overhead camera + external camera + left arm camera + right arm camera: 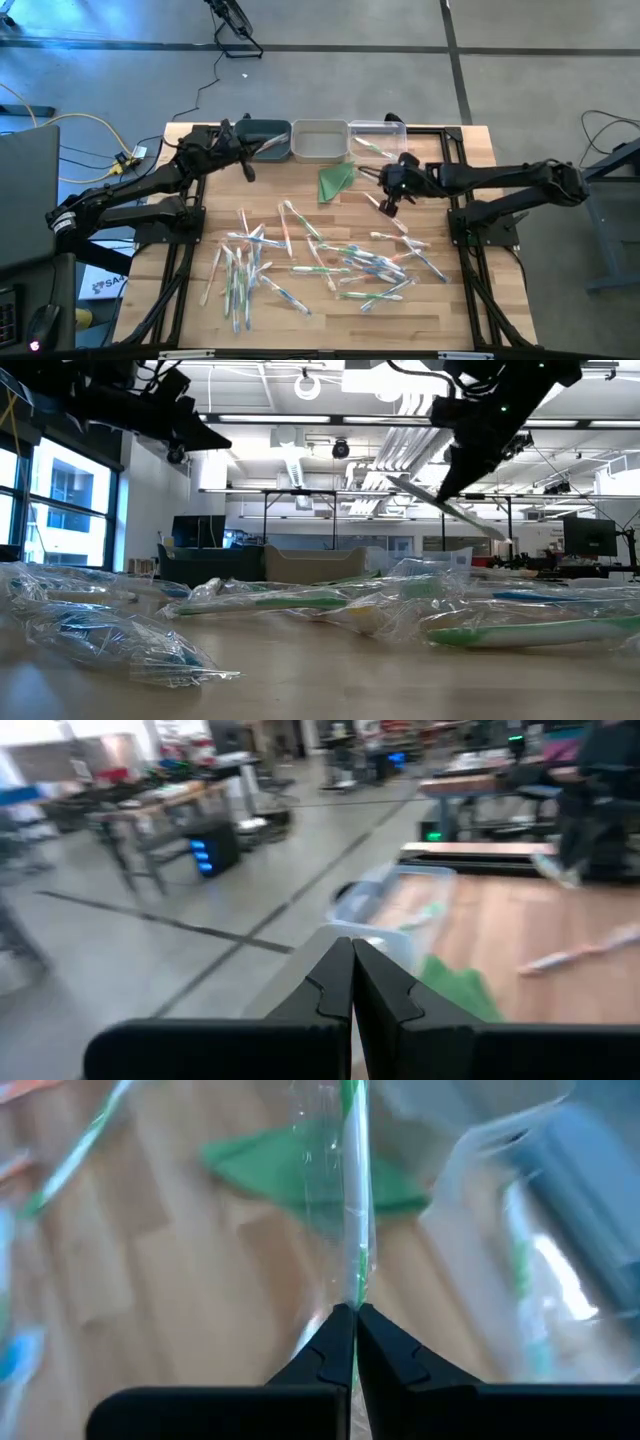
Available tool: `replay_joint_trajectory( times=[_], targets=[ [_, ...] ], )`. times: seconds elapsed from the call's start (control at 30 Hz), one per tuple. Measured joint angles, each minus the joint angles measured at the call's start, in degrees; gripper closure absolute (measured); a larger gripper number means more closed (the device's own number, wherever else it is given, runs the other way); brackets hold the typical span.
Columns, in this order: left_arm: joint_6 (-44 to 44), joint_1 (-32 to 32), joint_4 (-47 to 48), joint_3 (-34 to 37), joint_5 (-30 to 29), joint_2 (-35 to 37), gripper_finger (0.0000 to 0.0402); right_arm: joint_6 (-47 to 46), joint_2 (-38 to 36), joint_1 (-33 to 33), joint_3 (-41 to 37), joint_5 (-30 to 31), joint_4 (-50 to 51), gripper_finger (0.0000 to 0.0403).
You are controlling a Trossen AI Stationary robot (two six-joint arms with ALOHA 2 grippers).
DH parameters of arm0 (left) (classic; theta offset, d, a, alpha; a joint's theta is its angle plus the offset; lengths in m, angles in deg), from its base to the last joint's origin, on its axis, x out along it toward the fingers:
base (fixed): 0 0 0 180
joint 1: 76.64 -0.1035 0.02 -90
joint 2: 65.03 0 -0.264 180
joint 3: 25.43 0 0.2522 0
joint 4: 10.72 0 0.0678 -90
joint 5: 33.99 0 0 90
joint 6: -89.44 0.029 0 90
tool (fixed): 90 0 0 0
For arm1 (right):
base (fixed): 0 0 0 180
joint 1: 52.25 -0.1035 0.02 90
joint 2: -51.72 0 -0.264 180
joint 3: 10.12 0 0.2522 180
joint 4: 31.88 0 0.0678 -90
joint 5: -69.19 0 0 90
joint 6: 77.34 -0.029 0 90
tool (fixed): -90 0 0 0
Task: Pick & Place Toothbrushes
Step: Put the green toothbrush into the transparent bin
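1. Toothbrushes (330, 262) are lying scattered across your table (440, 310).
2. Your right gripper (354, 1312) is pinching one wrapped toothbrush (352, 1200) above the green cloth (300, 1172).
3. Your left gripper (352, 970) is hovering with jaws together by the bins (320, 141).

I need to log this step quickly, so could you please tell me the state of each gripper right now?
Left gripper: shut, holding nothing, raised near the bins.
Right gripper: shut on a green wrapped toothbrush, lifted above the table.
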Motion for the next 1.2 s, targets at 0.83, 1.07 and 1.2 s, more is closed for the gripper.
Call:
replay_joint_trajectory(
  times=[0.83, 1.07, 1.2],
  targets=[
    [5.2, 0.0, -1.6, 0.0, -7.9, 0.0, 0.0402, 35.7, 2.5, 17.0, 0.0, -0.1, -31.1, 0.0399],
    [5.2, 0.0, -1.6, 0.0, -8.0, 0.0, 0.0402, 47.2, 7.1, 21.0, 0.0, -0.6, -36.1, 0.0399],
    [5.1, 0.0, -1.6, 0.0, -8.0, 0.0, 0.0402, 50.1, 10.1, 24.1, 1.1, -3.8, -35.9, 0.0399]
  ],
)
